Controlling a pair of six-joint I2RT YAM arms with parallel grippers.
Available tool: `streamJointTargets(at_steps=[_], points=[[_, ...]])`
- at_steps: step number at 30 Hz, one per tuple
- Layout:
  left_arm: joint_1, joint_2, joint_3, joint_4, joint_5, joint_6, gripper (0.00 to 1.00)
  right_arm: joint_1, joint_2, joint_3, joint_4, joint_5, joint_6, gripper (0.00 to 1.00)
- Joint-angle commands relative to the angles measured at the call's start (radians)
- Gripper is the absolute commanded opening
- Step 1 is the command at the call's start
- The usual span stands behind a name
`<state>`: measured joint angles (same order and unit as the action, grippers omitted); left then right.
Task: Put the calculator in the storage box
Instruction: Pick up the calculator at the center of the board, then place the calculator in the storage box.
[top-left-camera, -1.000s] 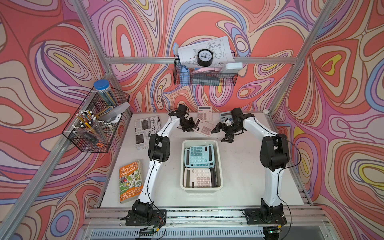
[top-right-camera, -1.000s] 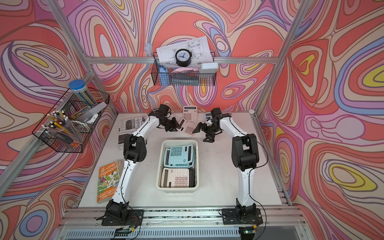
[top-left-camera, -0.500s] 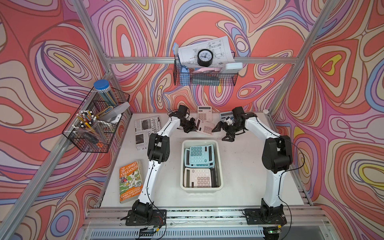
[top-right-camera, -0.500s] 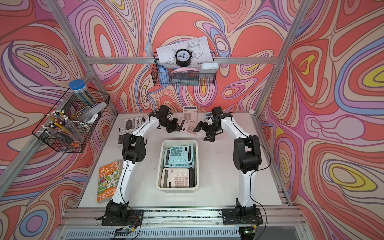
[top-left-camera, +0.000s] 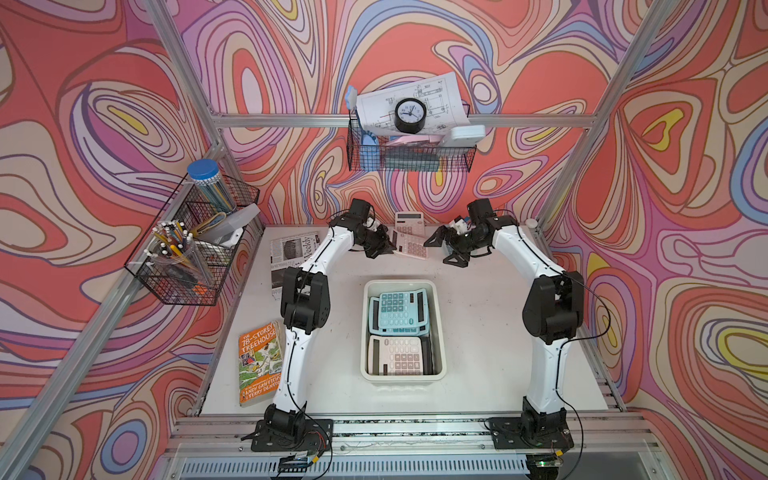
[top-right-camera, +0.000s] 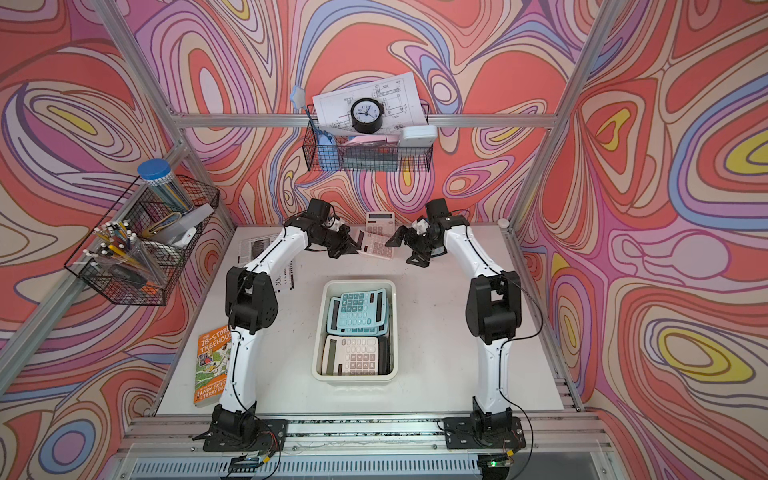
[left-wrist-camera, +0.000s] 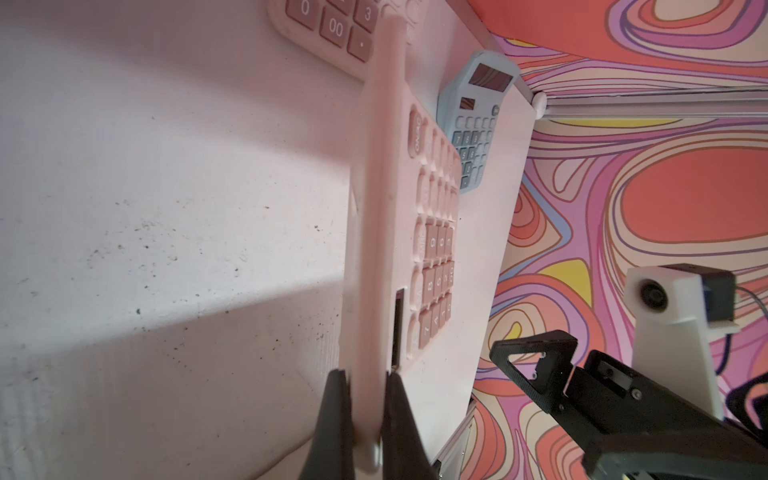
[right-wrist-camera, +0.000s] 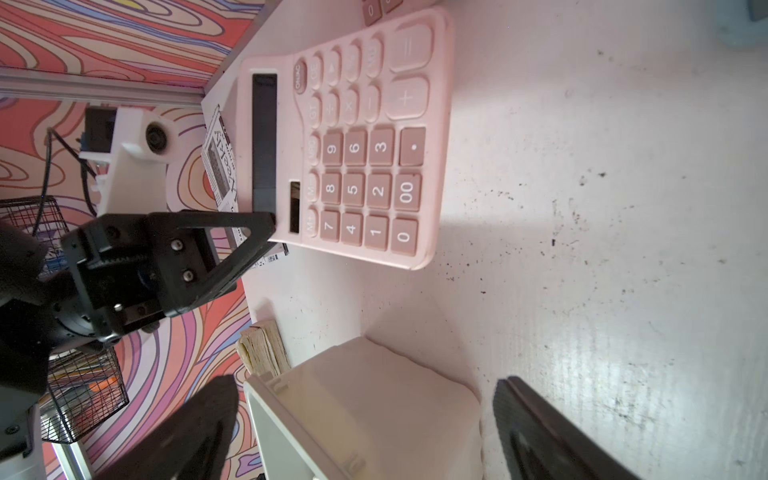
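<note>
A pink calculator (top-left-camera: 409, 245) (top-right-camera: 376, 246) is held up in the air over the back of the white table, beyond the storage box (top-left-camera: 365, 332) (top-right-camera: 318, 332). My left gripper (top-left-camera: 388, 245) (left-wrist-camera: 365, 399) is shut on its display-end edge; the left wrist view shows the thin pink edge (left-wrist-camera: 374, 249) pinched between both fingers. My right gripper (top-left-camera: 444, 249) (right-wrist-camera: 365, 384) hangs open just off the calculator's other end, holding nothing. In the right wrist view the calculator (right-wrist-camera: 365, 145) is held tilted, a shadow beneath it. The cream storage box (right-wrist-camera: 374, 395) holds a teal calculator (top-left-camera: 399, 311) and a white one (top-left-camera: 397, 355).
A second pink calculator (top-left-camera: 409, 218) lies against the back wall, and a small blue one (left-wrist-camera: 473, 124) in the back corner. A newspaper (top-left-camera: 291, 253) and a book (top-left-camera: 259, 361) lie on the left. Black wire baskets (top-left-camera: 191, 241) (top-left-camera: 409, 153) hang on the walls.
My left gripper's jaws have closed onto the pink calculator's edge. The right gripper has stayed open and shifted only slightly beside it.
</note>
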<state>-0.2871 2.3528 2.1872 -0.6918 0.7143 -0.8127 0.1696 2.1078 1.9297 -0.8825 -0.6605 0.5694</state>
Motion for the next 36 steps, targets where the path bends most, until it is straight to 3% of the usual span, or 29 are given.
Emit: streamJointTargets(at_steps=[1, 12, 23, 30, 36], points=[[-0.003, -0.067, -0.017, 0.04, 0.071, -0.026, 0.0, -0.04, 0.009, 0.023, 0.002, -0.003, 0.01, 0.98], [-0.003, -0.189, -0.19, 0.076, 0.24, -0.029, 0.0, -0.125, 0.034, -0.042, 0.173, -0.3, 0.167, 0.86], [-0.009, -0.254, -0.303, 0.198, 0.371, -0.104, 0.0, -0.13, 0.058, -0.086, 0.218, -0.432, 0.207, 0.8], [-0.018, -0.254, -0.318, 0.204, 0.388, -0.102, 0.0, -0.127, 0.029, -0.133, 0.25, -0.486, 0.217, 0.51], [-0.017, -0.25, -0.317, 0.215, 0.394, -0.109, 0.0, -0.122, -0.016, -0.202, 0.26, -0.512, 0.201, 0.37]])
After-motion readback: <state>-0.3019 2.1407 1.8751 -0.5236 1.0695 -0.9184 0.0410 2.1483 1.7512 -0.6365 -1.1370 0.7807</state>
